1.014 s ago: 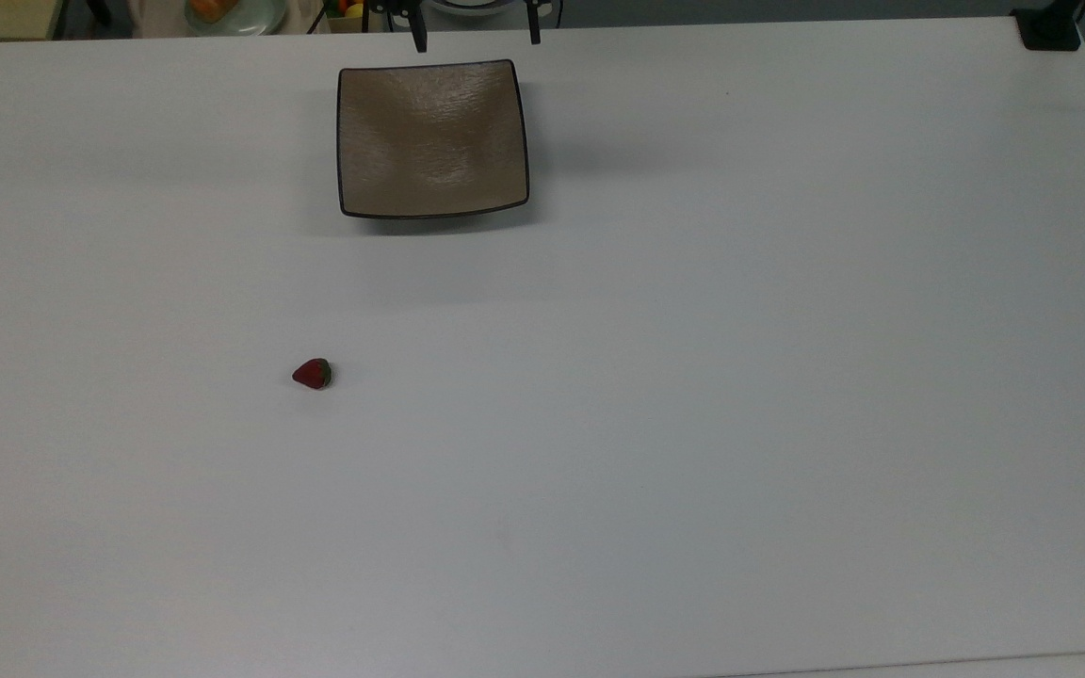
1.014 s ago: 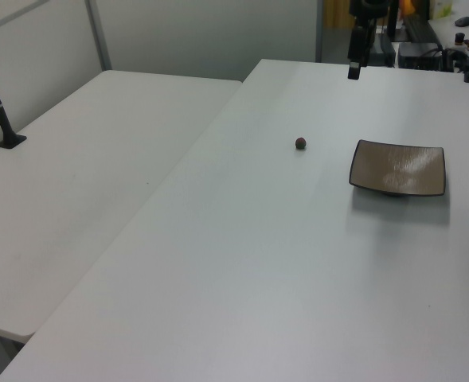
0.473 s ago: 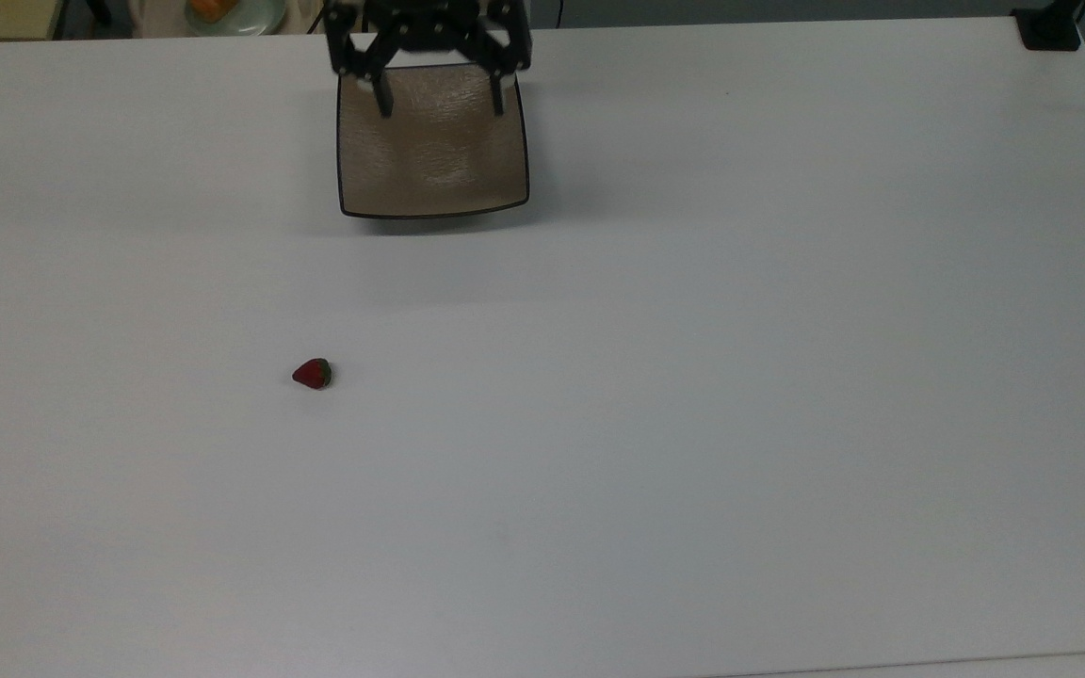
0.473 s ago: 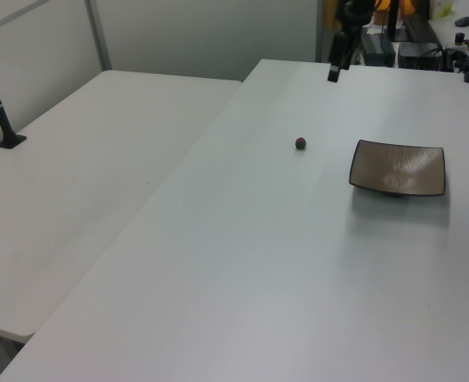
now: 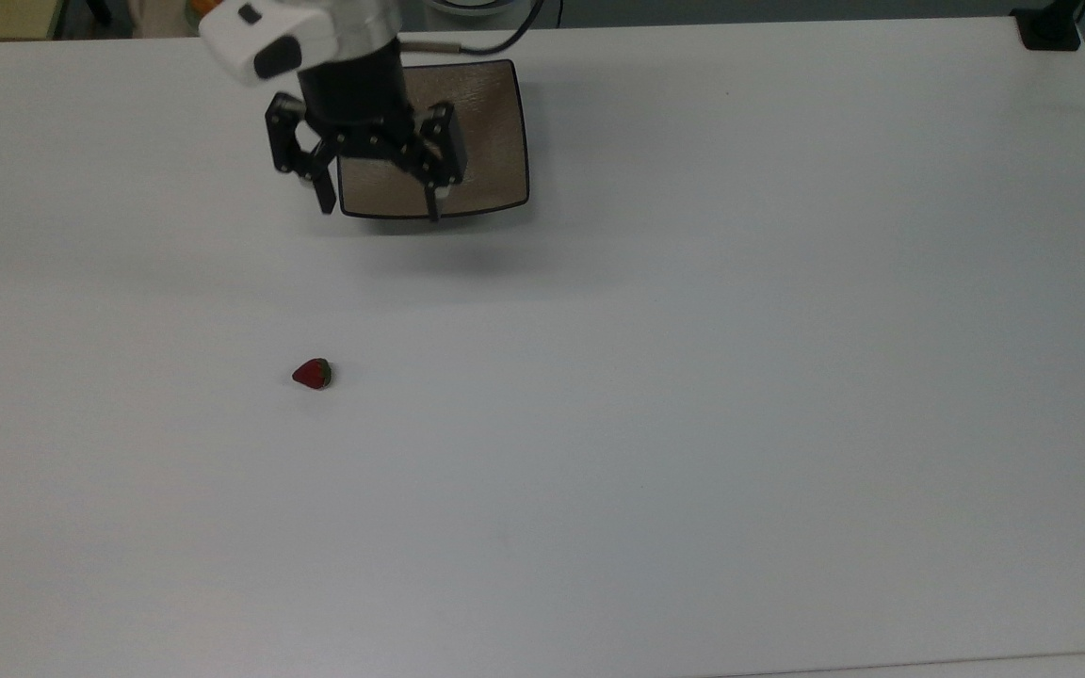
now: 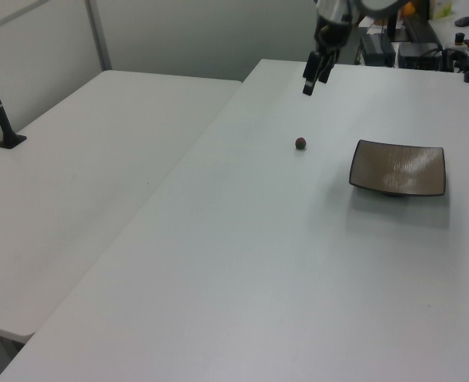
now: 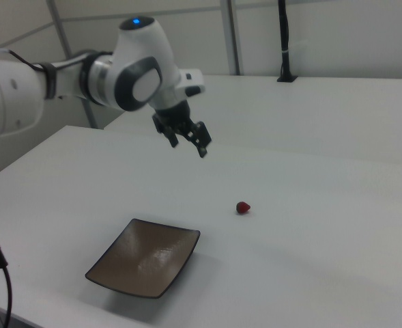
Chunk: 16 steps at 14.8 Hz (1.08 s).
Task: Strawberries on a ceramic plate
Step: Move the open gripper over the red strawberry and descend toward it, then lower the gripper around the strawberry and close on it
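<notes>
The small dark-red strawberry with a green leafy cap lies alone on the white table, well apart from the square tan-beige ceramic plate with upturned sides and a thin dark rim, which holds nothing. The black two-finger gripper of the white robot arm hangs in the air above the table with its fingers spread apart and nothing between them. In the top view it overlaps the plate's left part, and in the right view it hangs above and left of the strawberry.
</notes>
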### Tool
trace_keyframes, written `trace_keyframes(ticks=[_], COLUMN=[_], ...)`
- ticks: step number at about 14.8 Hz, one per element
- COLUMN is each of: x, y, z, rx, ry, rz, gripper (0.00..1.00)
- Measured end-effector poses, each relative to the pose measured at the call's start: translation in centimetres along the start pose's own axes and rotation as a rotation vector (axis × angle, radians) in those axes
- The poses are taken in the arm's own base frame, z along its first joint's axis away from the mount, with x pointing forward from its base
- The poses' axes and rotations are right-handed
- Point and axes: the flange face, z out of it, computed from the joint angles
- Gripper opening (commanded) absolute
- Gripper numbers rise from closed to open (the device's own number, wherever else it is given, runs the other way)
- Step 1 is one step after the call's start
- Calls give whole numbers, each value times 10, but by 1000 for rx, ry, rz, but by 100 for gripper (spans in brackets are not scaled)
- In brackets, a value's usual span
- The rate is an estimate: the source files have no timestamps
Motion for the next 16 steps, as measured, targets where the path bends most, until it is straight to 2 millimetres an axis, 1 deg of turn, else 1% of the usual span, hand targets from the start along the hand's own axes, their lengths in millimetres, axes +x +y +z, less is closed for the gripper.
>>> trace_keyframes(ticks=[2,4,6,8,9,10,13,16], x=[7,20,35,46,53,57,65,66], y=[8,14,25,36,45,51,62,65], z=[24,37,50,61,73,84,119,148], rx=[-26,-41,-56,-95,-118,-132,-162,-171], ry=[-5,-6,-15,-34,-46,-53,-81,-109], rz=[-8,-5,4,-3,-2,-4,-9,-15], gripper=[100,100,100,100,100,100,100,100])
